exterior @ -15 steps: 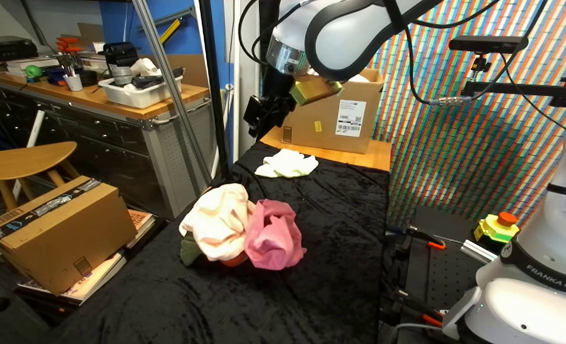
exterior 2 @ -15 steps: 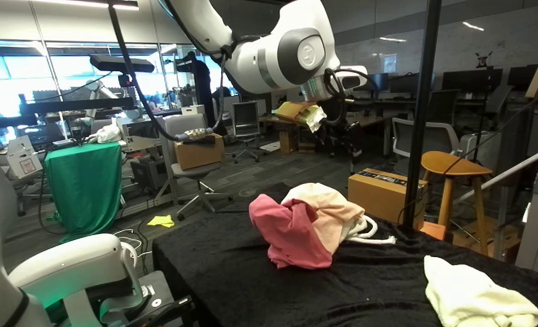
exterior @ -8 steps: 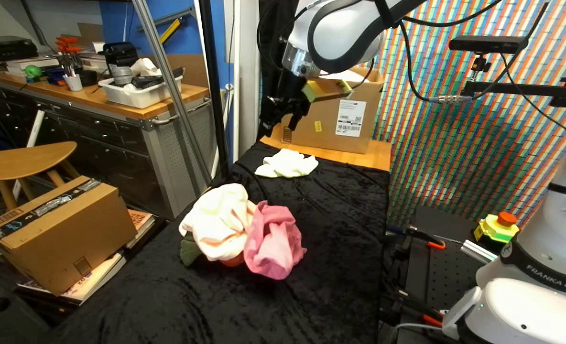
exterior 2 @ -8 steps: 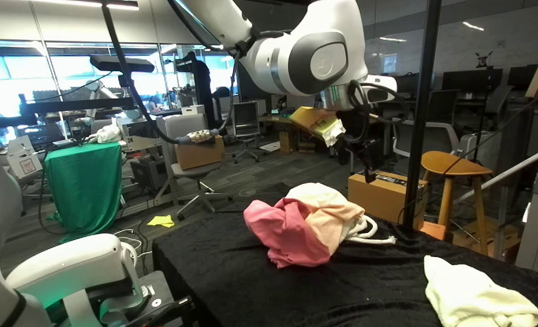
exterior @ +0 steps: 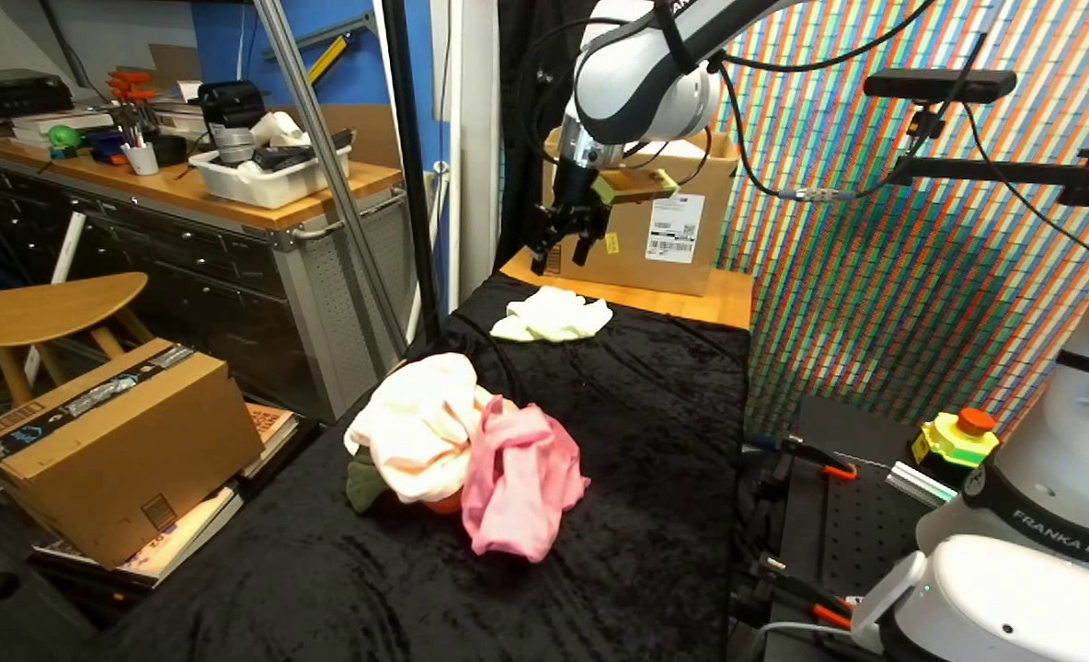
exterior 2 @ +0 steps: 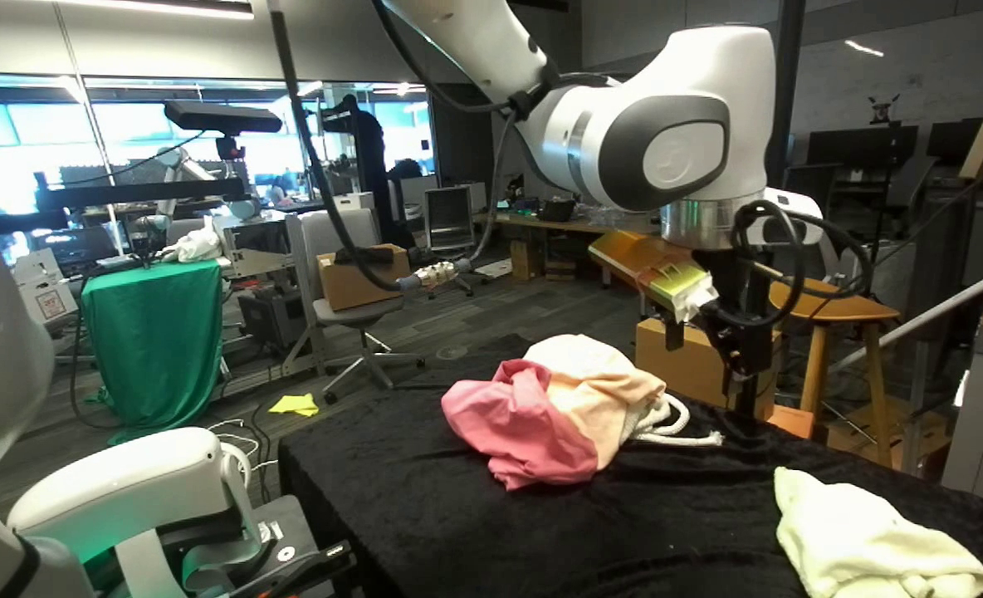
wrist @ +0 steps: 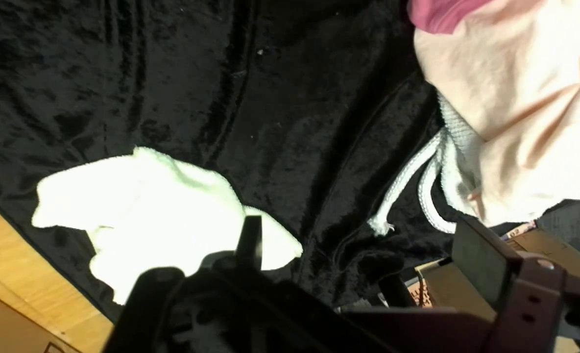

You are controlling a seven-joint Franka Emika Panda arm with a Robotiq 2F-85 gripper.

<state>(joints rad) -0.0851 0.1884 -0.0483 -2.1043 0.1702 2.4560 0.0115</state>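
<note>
Your claw point(exterior: 559, 266) has swung further in over the last second: in both exterior views it leaned out to one side and now points down. Its fingers point(wrist: 249, 242) are spread wide with nothing between them, so none of the cloths is in your grip. The move leaves you nearest the pale cloth point(exterior: 552, 314), which has stayed put, crumpled at the end of the black-draped table point(exterior: 636, 524) closest to the cardboard box point(exterior: 636, 230). In the wrist view one finger overlaps that cloth, but the glare makes height hard to judge; you look to be above it, not touching.

The other change is well apart from you. The pink cloth point(exterior: 524, 478) has slumped and spread, its loose edge drooping lower, seemingly under its own weight since nothing grips it. It still rests against the peach cloth point(exterior: 420, 428), which hasn't shifted and has white rope point(exterior 2: 670, 428) trailing from beneath it.
</note>
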